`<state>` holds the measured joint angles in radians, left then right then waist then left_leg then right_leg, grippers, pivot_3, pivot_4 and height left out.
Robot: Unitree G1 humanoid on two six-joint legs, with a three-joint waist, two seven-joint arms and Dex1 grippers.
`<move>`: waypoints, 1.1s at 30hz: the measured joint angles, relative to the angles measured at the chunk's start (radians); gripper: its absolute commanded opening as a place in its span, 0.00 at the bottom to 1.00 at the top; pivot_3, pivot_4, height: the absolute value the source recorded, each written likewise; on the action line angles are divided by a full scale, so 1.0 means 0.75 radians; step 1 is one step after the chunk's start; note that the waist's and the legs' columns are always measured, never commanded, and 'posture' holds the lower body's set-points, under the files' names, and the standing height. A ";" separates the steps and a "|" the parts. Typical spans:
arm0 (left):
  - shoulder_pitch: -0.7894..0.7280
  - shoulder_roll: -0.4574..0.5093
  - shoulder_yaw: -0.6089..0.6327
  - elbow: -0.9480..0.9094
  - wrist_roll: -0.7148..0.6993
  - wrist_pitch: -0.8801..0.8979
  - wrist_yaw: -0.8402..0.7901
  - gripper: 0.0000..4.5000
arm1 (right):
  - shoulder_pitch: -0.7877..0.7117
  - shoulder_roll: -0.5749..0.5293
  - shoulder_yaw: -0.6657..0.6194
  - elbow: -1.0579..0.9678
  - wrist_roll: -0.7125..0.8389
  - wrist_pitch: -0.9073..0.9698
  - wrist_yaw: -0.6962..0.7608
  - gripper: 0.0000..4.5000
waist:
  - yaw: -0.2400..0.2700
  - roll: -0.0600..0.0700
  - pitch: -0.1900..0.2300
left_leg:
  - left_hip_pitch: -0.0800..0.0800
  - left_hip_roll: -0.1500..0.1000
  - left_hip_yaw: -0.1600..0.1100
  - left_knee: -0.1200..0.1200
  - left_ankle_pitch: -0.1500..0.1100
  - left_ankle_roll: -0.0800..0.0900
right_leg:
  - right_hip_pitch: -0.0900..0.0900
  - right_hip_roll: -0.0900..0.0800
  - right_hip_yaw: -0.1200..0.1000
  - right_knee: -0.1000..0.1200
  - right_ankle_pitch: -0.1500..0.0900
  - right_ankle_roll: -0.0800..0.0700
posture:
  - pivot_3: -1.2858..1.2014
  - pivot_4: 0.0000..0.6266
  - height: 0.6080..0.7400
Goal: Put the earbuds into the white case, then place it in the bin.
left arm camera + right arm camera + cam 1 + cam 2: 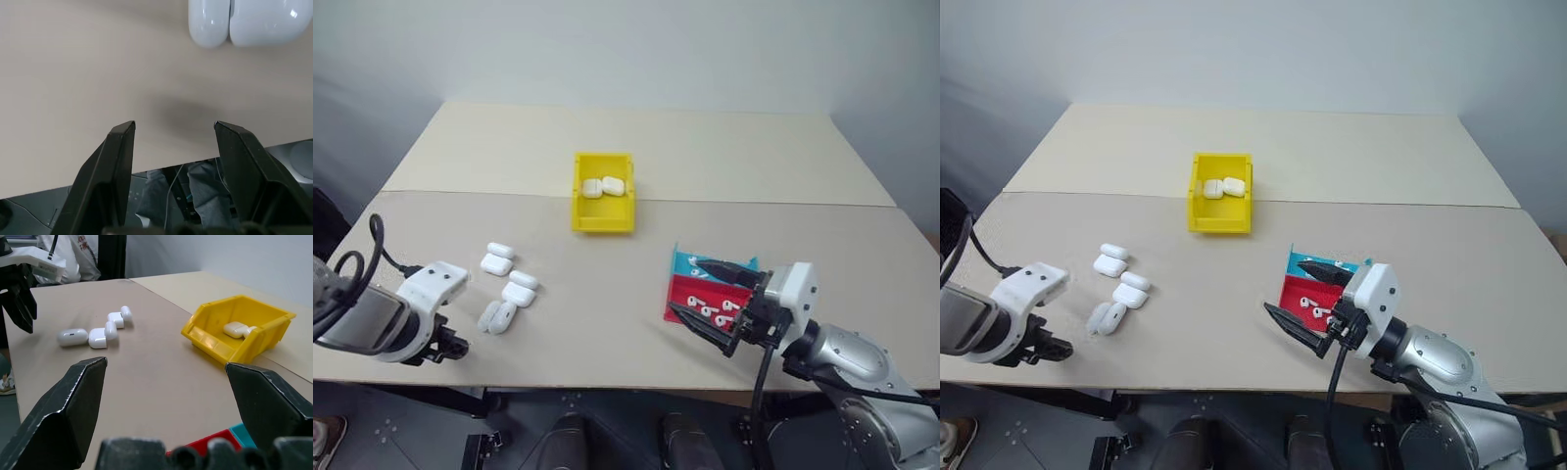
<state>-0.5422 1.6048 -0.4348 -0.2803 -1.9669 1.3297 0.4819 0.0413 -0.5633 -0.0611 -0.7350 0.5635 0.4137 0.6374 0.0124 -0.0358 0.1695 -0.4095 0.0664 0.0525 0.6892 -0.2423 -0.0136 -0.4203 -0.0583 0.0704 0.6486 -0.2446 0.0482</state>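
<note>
Bench (607,294), tan, held every item. Yellow bin (603,193) stood near its middle, with two white cases (603,186) lying side by side inside, touching each other. Loose white cases (507,284), three, lay in a cluster on the robot's left part of the bench, their lids open. Red tray (697,299) sat on the robot's right, with a blue tray (690,262) just behind it, touching or overlapping. Earbuds (710,309), several, lay on the red tray.

Left gripper (448,346) pointed steeply down at the near bench edge, beside the case cluster, fingers apart with nothing between them; an open case lay just beyond its tips. Right gripper (703,298) hung level over the trays, fingers spread wide and empty, facing toward the bin and the cluster.

Person in a white top (68,257) stood beyond the bench's far left side.
</note>
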 measured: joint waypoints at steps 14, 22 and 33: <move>0.003 0.086 0.219 -0.127 0.199 0.168 -0.291 0.93 | -0.032 0.013 0.014 0.001 0.005 0.000 -0.003 1.00 | -0.001 -0.005 0.001 | 0.001 0.000 0.001 -0.003 0.001 -0.002 | -0.001 0.001 0.000 -0.001 0.000 -0.001 | 0.52 0.24 1.00; -0.100 -0.123 0.296 -0.079 0.483 0.219 -0.466 0.99 | -0.042 0.023 0.018 0.007 0.005 0.000 -0.002 1.00 | 0.000 -0.005 0.001 | -0.001 0.000 0.000 -0.004 0.001 -0.002 | -0.002 0.001 0.000 -0.001 0.000 -0.001 | 0.52 0.24 1.00; -0.318 -0.308 0.321 0.030 0.790 0.369 -0.855 0.26 | -0.042 0.019 0.012 0.009 0.005 0.000 0.003 1.00 | -0.002 -0.005 0.001 | -0.001 0.000 0.000 -0.004 0.001 -0.002 | -0.002 0.001 0.000 -0.001 0.000 -0.001 | 0.52 0.24 1.00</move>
<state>-0.7809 1.3741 -0.1939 -0.2575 -1.3748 1.6062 -0.1594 0.0097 -0.5492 -0.0523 -0.7280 0.5672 0.4136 0.6395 0.0110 -0.0399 0.1703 -0.4099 0.0660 0.0525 0.6859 -0.2413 -0.0149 -0.4218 -0.0575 0.0704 0.6480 -0.2446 0.0472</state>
